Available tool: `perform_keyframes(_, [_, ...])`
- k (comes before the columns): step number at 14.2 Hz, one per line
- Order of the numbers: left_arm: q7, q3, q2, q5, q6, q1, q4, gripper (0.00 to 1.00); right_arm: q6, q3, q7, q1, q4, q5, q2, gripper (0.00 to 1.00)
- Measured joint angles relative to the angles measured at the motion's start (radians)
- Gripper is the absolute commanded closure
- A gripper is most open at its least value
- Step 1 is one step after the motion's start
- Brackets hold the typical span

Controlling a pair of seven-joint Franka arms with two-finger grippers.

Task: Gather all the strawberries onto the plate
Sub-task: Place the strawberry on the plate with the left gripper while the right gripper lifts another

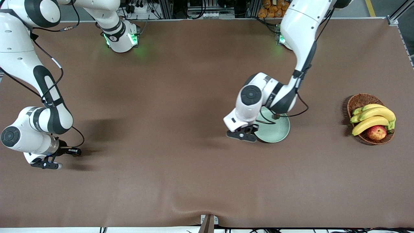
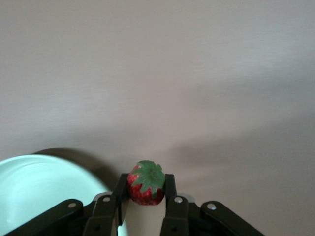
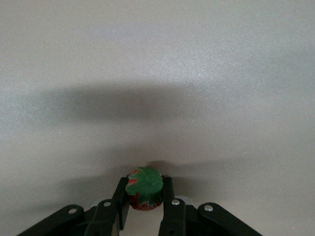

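In the left wrist view a small red strawberry (image 2: 146, 184) with a green cap is pinched between the fingers of my left gripper (image 2: 146, 186), which is shut on it. That gripper (image 1: 243, 134) hangs just past the rim of the pale green plate (image 1: 277, 132), on the side toward the right arm's end; the plate (image 2: 37, 184) shows beside the fingers. My right gripper (image 3: 144, 191) is shut on another strawberry (image 3: 143, 189), low over the brown table. It (image 1: 46, 164) is at the right arm's end of the table. Both berries are hidden in the front view.
A brown wicker basket (image 1: 359, 101) with bananas (image 1: 372, 116) and a red-yellow apple (image 1: 376, 132) stands toward the left arm's end of the table. The left arm's wrist covers part of the plate.
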Motion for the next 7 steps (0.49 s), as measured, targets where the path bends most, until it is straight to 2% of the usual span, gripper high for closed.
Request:
perform_keyframes(3, [0.007, -0.001, -0.032, 0.001, 0.000, 0.059, -0.058, 0.93, -0.004, 0.024, -0.002, 0.000, 0.002, 0.000, -0.001, 1.00])
perform_keyframes(6, [0.012, -0.002, -0.051, 0.002, 0.000, 0.104, -0.105, 0.91, -0.095, 0.114, 0.059, 0.000, 0.014, 0.001, -0.025, 1.00])
perform_keyframes(7, [0.024, -0.002, -0.058, 0.002, 0.000, 0.120, -0.119, 0.86, -0.123, 0.152, 0.113, 0.001, 0.018, 0.001, -0.038, 1.00])
